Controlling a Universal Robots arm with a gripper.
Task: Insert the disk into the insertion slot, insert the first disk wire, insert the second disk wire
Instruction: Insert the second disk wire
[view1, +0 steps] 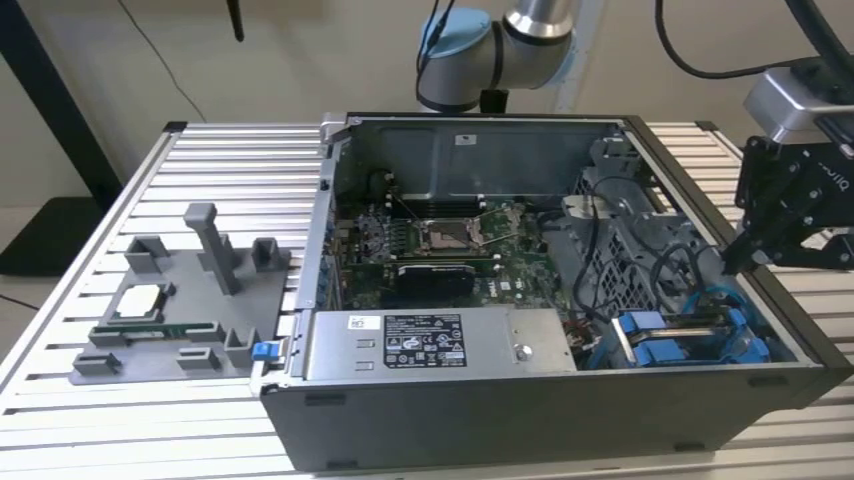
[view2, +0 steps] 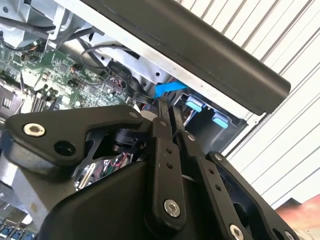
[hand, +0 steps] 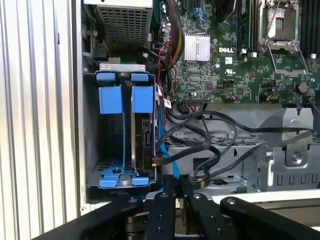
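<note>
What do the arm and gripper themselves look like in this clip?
The arm has silver-grey tube sections and a light blue joint cap. Black cables loop beside it. The gripper is matte black, built of linkage bars joined by silver pins and screws, visible in both wrist views, with slim black fingers. A grey wrist module sits above it.

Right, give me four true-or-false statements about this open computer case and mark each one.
1. The black robot hand hangs over the black computer case's side at the exterior view's right. True.
2. Its fingers are spread wide. False: they are pressed together.
3. The silver-grey hard drive in its blue plastic carrier lies outside the case. False: it stands in the grey sheet-metal drive cage.
4. The grey power-supply box with a black label sits inside the case. True.
</note>
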